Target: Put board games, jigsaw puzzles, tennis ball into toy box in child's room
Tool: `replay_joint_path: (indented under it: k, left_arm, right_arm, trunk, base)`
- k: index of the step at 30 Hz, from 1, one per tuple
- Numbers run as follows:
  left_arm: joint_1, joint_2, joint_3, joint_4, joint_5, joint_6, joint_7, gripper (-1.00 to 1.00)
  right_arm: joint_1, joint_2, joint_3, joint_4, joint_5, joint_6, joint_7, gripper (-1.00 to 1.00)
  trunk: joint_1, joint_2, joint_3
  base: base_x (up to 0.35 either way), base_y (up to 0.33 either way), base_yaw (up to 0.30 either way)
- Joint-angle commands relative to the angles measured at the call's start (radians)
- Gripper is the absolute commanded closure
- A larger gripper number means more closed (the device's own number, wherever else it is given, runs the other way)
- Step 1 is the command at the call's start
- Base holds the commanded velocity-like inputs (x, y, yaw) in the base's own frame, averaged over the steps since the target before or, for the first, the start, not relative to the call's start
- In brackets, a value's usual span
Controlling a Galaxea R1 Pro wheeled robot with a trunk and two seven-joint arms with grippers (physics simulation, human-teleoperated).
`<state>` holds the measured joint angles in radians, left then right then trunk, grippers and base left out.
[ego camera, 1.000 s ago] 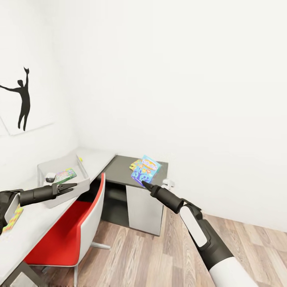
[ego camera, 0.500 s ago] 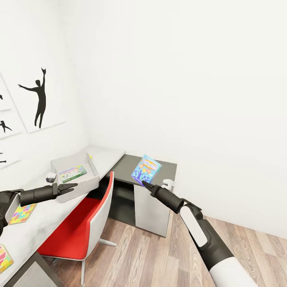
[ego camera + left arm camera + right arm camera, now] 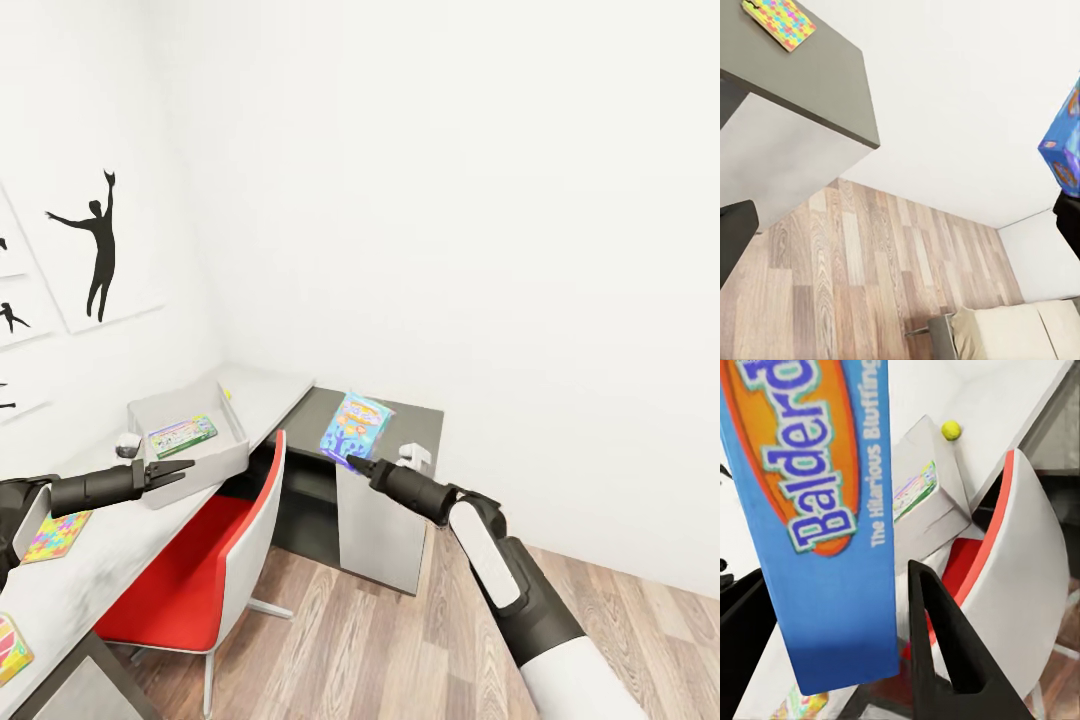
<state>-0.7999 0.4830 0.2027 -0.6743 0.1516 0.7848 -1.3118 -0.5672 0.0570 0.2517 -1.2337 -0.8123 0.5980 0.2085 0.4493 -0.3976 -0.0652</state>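
While my right hand (image 3: 352, 464) pinches the blue board game box (image 3: 354, 427) by one edge, it could slip before reaching the grey toy box (image 3: 190, 447).

A blue board game (image 3: 832, 510) with an orange label reading "Balderd", held upright between 2 black fingers (image 3: 945, 652). Behind it, a white bench (image 3: 1012, 405) carries a grey toy box (image 3: 926, 499) containing a green game (image 3: 913, 489), a yellow tennis ball (image 3: 951, 430) just beside it. A red-and-white chair (image 3: 1009, 585) stands near.
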Motion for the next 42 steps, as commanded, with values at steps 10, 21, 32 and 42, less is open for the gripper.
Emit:
replay_joint_path:
  k: [10,21,32,42]
  left_arm:
    - [-0.001,0.007,0.002,0.000,0.002,0.011,-0.001,-1.00]
    - [-0.001,0.009,0.001,0.000,0.002,0.013,0.001,-1.00]
    - [0.001,0.010,0.001,0.000,0.002,0.010,0.000,-1.00]
    - [0.001,0.010,0.001,0.000,0.002,0.011,-0.001,-1.00]
  right_arm:
    - [-0.405,0.090,-0.041,0.129,-0.115,0.234,-0.320,1.00]
    - [-0.443,0.099,-0.069,0.154,-0.145,0.238,-0.349,1.00]
    - [-0.442,0.115,-0.060,0.160,-0.144,0.230,-0.351,1.00]
    - [-0.442,0.117,-0.058,0.163,-0.140,0.230,-0.351,1.00]
  trunk:
    - [0.001,-0.002,-0.002]
    - [0.001,-0.002,-0.003]
    - [0.001,-0.002,-0.012]
    - [0.001,-0.002,-0.022]
  base:
    - [0.000,0.000,0.000]
    - [0.125,0.051,0.011]
    - [0.068,-0.002,0.217]
    - [0.003,0.000,0.241]
